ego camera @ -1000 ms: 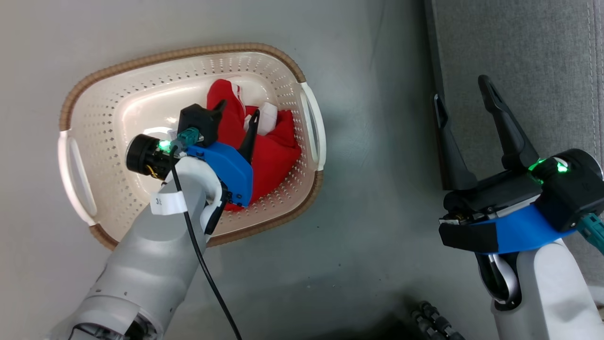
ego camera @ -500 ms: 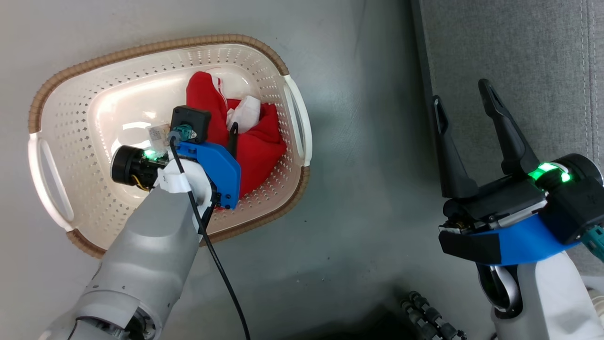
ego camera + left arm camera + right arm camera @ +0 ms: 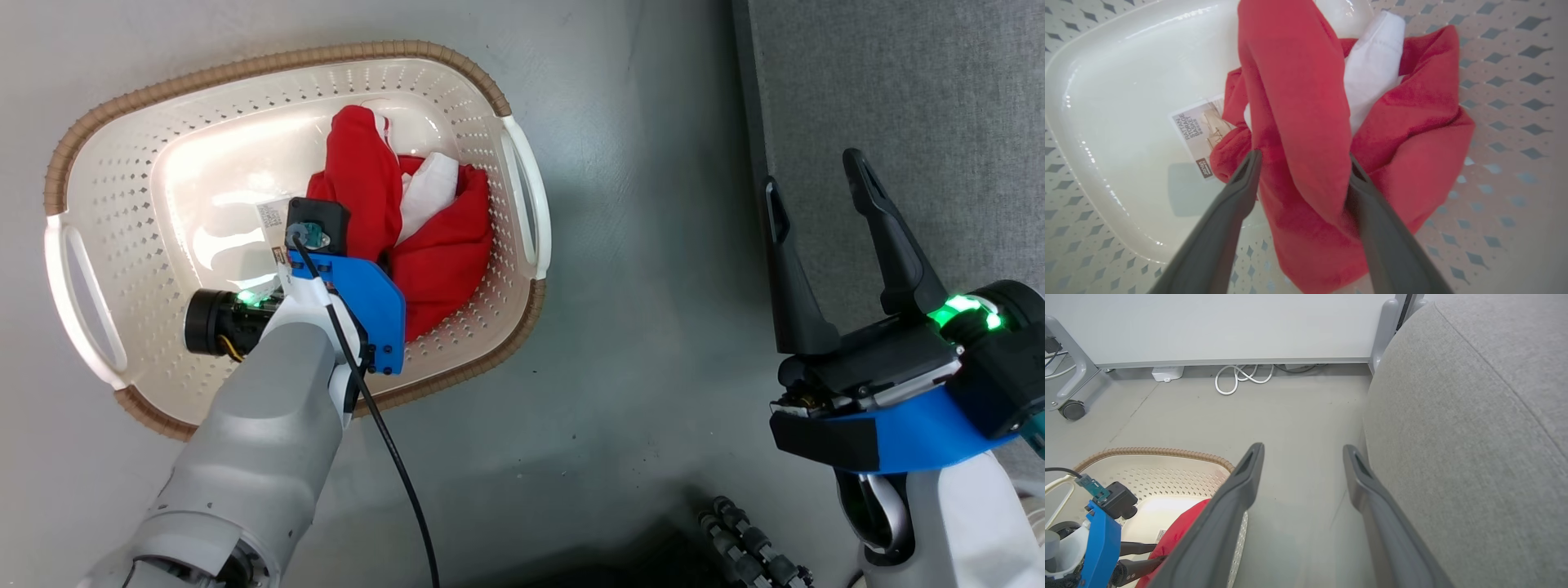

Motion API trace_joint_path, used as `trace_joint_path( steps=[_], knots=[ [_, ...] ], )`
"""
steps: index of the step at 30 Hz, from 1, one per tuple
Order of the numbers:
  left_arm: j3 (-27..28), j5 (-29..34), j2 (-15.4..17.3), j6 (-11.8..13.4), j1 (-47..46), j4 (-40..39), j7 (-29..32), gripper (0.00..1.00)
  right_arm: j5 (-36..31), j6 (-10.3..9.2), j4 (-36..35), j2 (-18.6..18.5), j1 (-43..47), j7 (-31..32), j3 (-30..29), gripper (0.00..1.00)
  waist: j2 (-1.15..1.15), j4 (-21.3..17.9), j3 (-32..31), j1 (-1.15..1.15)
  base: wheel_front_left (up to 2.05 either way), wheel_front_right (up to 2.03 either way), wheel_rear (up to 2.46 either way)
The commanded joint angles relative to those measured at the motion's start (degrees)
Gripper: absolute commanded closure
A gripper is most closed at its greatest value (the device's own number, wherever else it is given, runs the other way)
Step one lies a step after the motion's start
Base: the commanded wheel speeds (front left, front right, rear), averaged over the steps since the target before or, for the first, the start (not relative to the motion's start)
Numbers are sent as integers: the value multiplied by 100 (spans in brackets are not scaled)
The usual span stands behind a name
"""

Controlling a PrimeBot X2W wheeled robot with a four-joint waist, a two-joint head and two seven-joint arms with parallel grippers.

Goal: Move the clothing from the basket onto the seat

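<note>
Presently the clothing (image 3: 433, 245) lies as a crumpled red heap with a white patch showing at its middle. It sits wholly inside the basket (image 3: 245, 65), bunched toward the side wall nearest the seat (image 3: 898, 82). One fold of the red fabric stands up as a ridge, and its edge covers part of a printed label (image 3: 1198, 134) stuck to the basket's bottom. The left gripper (image 3: 1303, 155) is lowered into the basket with its jaws spread apart, astride that ridge. Each dark finger rests against the fabric on its own side, and the cloth is not pinched between them. Whether the fingertips reach the basket's bottom cannot be told. The basket stands on a grey floor (image 3: 637, 367), apart from the seat, with a strip of bare floor between them. The right gripper (image 3: 812, 171) is held above that strip at the seat's edge, jaws wide apart and empty. In the right wrist view, a white cable (image 3: 1241, 375) lies looped at the foot of a pale wall panel, with a castor (image 3: 1071, 409) at far left.
</note>
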Motion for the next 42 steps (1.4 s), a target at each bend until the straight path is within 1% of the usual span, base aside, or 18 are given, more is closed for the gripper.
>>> trace_joint_path(
  steps=[1,5,7,8,9,10,14,22,30,35,42],
  knots=[
    [7,-45,6,33,39,8,56,0,26,1,-17,7,14,3,-7,0,0,9,0,0,0,0,0],
    [8,-98,12,50,57,15,265,0,40,1,8,7,-42,4,4,0,0,20,-1,0,0,0,0],
    [-5,-109,64,8,54,17,308,0,44,1,15,7,-64,5,9,0,0,24,-5,0,0,0,0],
    [-11,-117,100,-21,45,20,314,24,45,1,18,7,-76,6,12,0,0,20,-4,0,0,0,0],
    [-23,-110,131,-51,29,19,303,65,41,1,22,7,-87,5,19,0,0,13,-4,0,0,0,0],
    [-32,-110,149,-73,24,18,292,100,43,1,27,7,-98,1,23,0,0,6,-6,0,0,0,0],
    [-39,-143,247,-197,41,21,373,100,59,1,43,7,-141,-19,43,0,0,-24,-8,0,0,0,0],
    [-67,-178,329,-255,57,22,380,100,61,1,122,7,-183,-79,92,0,0,-55,-32,0,0,0,0],
    [-91,-229,347,-397,79,19,327,100,15,1,229,7,-251,-68,134,0,0,-68,-197,0,0,0,0],
    [-108,-276,296,-508,131,20,142,100,19,1,310,6,-269,-78,138,0,0,13,-464,0,0,0,0],
    [-134,-366,155,-671,316,18,-246,100,9,1,544,5,-279,-64,175,0,0,222,-1155,0,0,0,0]
  ],
)
